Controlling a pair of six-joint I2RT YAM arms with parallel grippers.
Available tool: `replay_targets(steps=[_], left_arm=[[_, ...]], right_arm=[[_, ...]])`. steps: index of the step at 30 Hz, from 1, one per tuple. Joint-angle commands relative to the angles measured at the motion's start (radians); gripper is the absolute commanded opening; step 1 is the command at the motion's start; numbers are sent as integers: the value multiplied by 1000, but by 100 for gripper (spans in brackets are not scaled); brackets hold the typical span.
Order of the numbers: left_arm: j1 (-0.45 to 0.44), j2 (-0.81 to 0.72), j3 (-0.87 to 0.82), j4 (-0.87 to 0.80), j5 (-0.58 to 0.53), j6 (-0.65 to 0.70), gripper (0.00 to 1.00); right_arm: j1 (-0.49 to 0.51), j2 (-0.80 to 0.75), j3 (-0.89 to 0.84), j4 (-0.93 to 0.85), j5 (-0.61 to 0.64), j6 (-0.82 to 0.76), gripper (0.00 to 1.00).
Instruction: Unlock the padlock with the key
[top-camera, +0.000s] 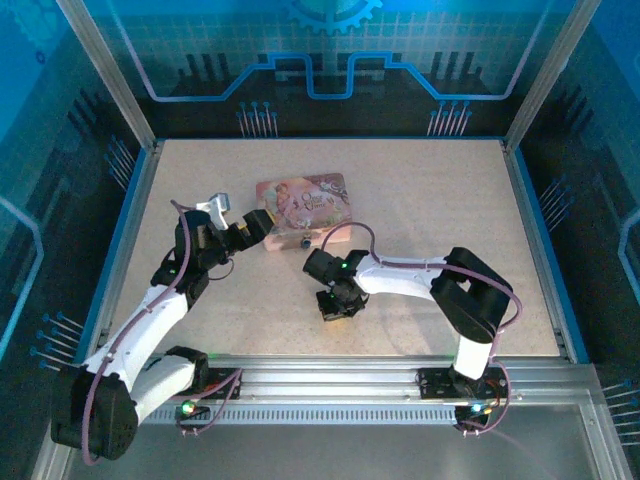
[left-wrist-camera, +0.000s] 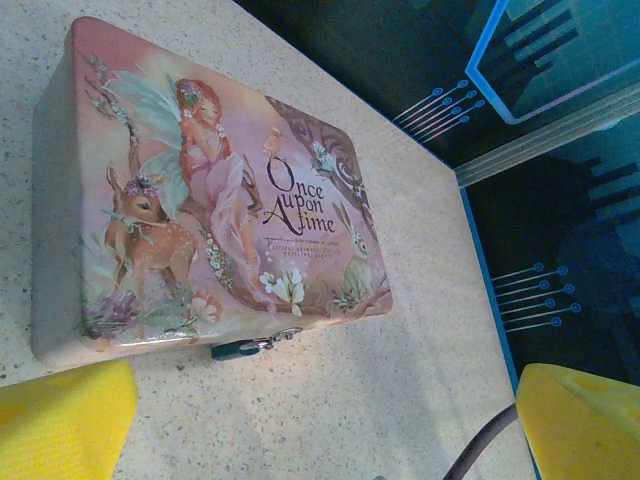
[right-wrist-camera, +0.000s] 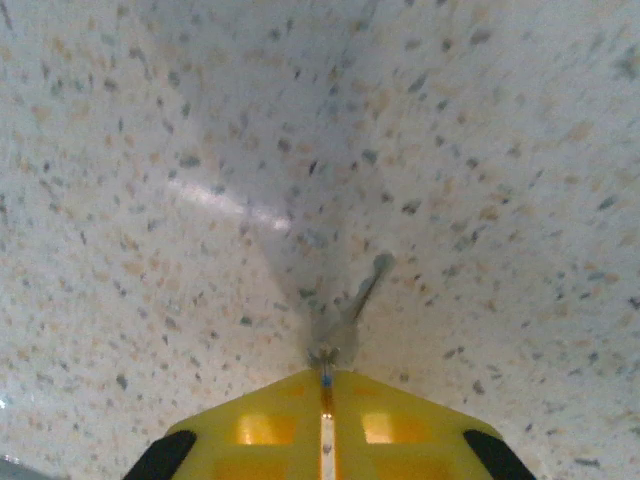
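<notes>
Key (right-wrist-camera: 352, 305): thin metal sliver, probably light, stiff and slippery; best gripped at the head, blade left free.
Right end effector (right-wrist-camera: 325, 378): pressed together, pinching the key's head; blade pointing ahead of the tips over the tabletop (right-wrist-camera: 150, 150).
Left end effector (left-wrist-camera: 320, 410): spread wide, holding nothing.
Padlock (left-wrist-camera: 243, 348): small, likely free to swing; hanging at the front edge of the box (left-wrist-camera: 200, 200), just ahead of the spread end effector, apart from the pinching one.

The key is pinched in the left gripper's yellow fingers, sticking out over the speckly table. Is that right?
Not quite. The right gripper pinches the key, not the left gripper. The right wrist view shows it sticking out from the shut yellow fingers over the speckly table.
</notes>
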Motion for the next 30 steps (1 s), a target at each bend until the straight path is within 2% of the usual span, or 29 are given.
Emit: replay_targets(steps=[1,8,18,21,25,30], left_arm=[[-6,-16,-6,2,12,4,99],[-5,-11,4,0,49,7,99],[-5,4,45,-15,167,-44,99],[-5,24,62,-30,205,-128,99],[-14,59,64,18,257,-322,98],[-67,80,58,94,230,-505,94]], right_arm=[[-3,-11,-10,-24,51,-8,6],[-24,-96,-87,60,92,-37,0],[-110,-305,-273,358,22,-123,0],[-146,-362,-295,421,-9,-146,0],[-186,-430,-281,453,-19,-158,0],[-192,-481,-228,474,28,-177,0]])
